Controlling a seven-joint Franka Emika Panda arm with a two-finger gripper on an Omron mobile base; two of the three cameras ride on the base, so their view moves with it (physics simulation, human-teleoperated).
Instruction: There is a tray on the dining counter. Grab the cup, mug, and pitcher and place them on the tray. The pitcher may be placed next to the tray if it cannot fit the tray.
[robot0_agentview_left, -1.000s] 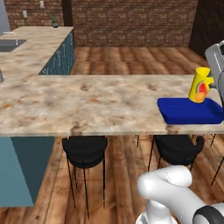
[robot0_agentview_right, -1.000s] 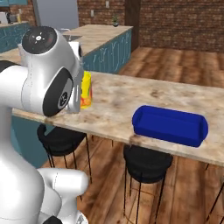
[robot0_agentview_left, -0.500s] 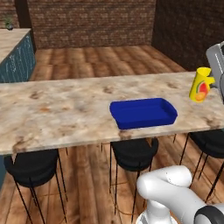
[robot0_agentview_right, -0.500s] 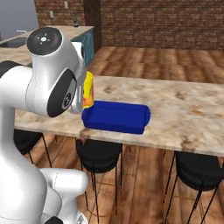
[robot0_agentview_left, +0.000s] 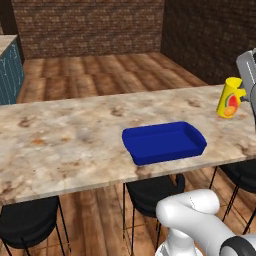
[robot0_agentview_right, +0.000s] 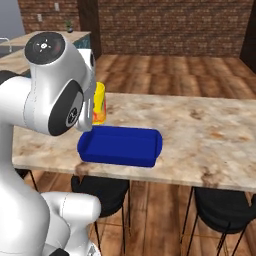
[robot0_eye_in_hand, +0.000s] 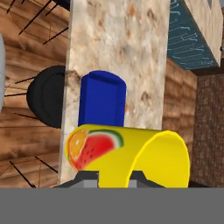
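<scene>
Yellow cup (robot0_agentview_left: 229, 97), with a fruit mark on its side, sits clenched in the hand (robot0_eye_in_hand: 114, 177), raised above the marbled desk (robot0_agentview_left: 75, 130) and off to one side of the blue tray (robot0_agentview_left: 164, 142), which lies near the desk's front edge above black stools (robot0_agentview_right: 102, 190).

The light was even and fairly bright, with no single source to pick out, while the far brick wall (robot0_agentview_left: 90, 25) stayed dim. The tray (robot0_agentview_left: 164, 142) threw only a faint, soft shadow on the counter (robot0_agentview_left: 65, 140), and no glare showed on the stone. All pictures were soft and coarse, with blurred edges and textures.
</scene>
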